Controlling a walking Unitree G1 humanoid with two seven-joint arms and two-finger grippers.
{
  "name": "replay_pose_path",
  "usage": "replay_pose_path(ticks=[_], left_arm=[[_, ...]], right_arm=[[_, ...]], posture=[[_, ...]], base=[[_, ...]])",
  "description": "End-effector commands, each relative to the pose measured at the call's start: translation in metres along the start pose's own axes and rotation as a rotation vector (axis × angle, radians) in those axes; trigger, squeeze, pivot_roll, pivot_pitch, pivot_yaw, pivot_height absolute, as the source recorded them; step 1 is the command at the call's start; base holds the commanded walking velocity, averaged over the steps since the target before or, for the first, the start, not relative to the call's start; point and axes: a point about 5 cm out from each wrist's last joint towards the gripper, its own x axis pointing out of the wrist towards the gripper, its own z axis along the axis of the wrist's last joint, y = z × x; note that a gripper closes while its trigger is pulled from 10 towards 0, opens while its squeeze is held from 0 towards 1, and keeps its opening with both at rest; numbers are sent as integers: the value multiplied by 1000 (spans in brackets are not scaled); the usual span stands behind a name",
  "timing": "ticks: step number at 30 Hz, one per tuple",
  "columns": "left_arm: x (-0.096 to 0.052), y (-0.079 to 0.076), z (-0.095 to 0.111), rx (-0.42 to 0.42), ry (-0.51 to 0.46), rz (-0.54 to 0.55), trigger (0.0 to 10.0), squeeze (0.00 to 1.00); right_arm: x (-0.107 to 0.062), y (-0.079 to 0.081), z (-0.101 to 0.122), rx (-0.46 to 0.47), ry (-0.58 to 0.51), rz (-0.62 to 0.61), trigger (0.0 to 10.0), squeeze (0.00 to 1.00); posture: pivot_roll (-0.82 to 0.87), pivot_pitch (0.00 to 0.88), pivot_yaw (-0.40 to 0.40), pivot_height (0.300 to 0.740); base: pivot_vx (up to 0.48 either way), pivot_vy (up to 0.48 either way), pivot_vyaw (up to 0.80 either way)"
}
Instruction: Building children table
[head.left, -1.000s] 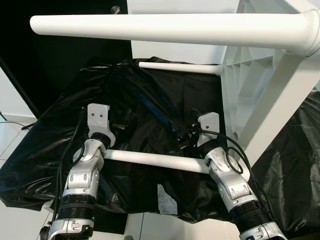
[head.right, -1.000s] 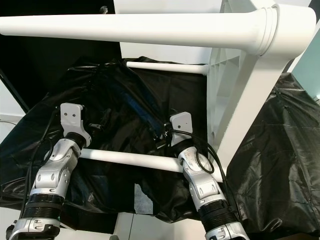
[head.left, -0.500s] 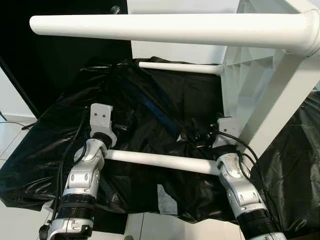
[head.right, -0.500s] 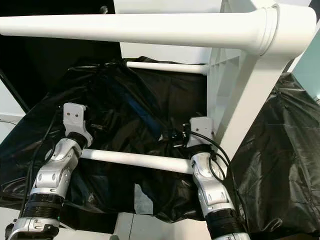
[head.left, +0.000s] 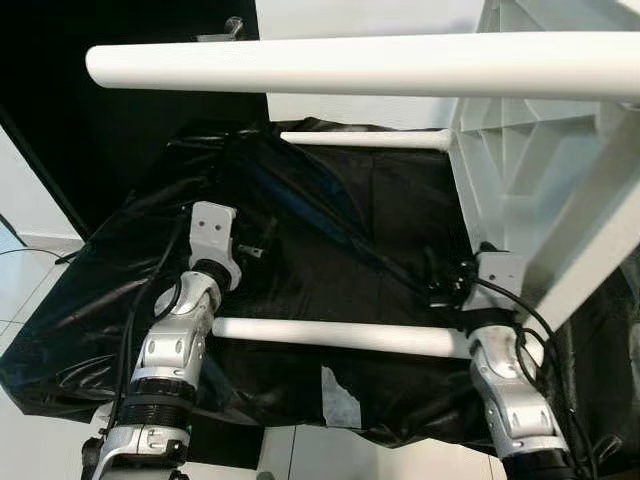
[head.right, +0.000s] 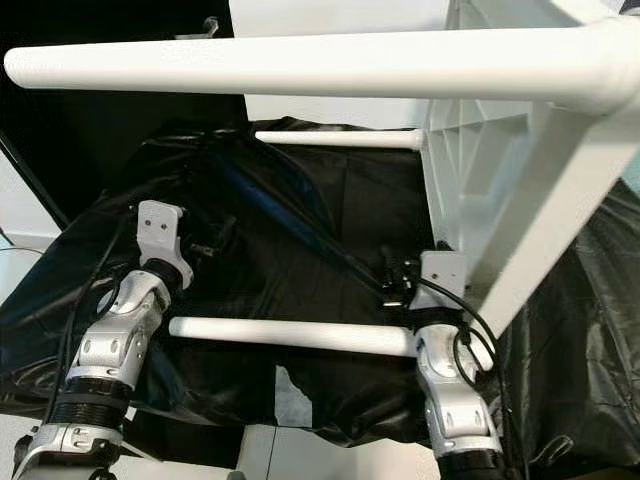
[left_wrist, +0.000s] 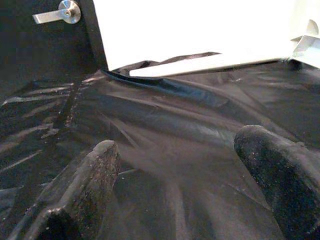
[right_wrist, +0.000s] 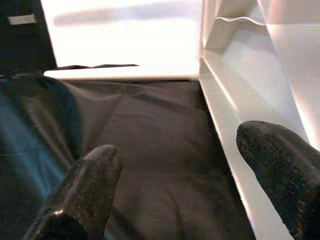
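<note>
Gleaming round white table legs over crinkled black plastic sheet

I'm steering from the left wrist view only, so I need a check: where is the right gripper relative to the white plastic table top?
Observer: The right gripper is open, close beside the white ribbed plastic table top, which stands on edge. I cannot tell whether they touch.
Operator: Any table leg near the arms?
Observer: Yes, a white round table leg runs level between the forearms, above the black plastic sheet.
Operator: And my left gripper?
Observer: The left gripper hovers beyond that leg's left end, far from the table top.
</note>
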Motion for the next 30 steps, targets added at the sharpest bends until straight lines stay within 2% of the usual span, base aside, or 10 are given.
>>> replay_pose_path(ticks=[1,6,8,9,13,17,24,26,28,30], left_arm=[[3,-6,3,11,-8,-86,10000,0],[4,-9,2,11,-7,-95,10000,0],[4,-12,2,13,-7,-107,10000,0],[4,-12,2,13,-7,-107,10000,0],[3,-13,1,14,-4,-116,10000,0],[3,-15,0,13,-3,-119,10000,0],[3,-17,0,17,2,-128,10000,0],[2,-17,0,20,6,-128,10000,0],[2,-14,-1,25,12,-125,10000,0],[2,-14,-1,26,13,-125,10000,0]], right_arm=[[-4,-10,-4,-20,28,-36,10000,0],[-9,-19,-5,-45,36,-46,10000,0],[-14,-32,-5,-83,45,-58,10000,0],[-14,-32,-5,-83,45,-58,10000,0],[-16,-49,-4,-131,48,-81,10000,0],[-16,-70,1,-177,33,-172,10000,0],[-12,-72,4,-172,25,-175,10000,0],[-9,-70,3,-165,25,-155,10000,0],[-2,-57,8,-134,-3,-86,10000,0],[-1,-55,9,-130,-7,-75,10000,0]], posture=[[1,0,18,740],[-4,0,20,740],[-7,0,21,740],[-7,0,21,740],[-8,0,20,740],[-8,0,24,740],[-5,0,29,740],[-5,0,32,740],[-2,0,32,740],[-2,0,32,740]], base=[[0,0,0],[0,0,0],[0,0,0],[0,0,0],[0,0,0],[0,0,0],[0,0,0],[0,0,0],[0,0,0],[0,0,0]])
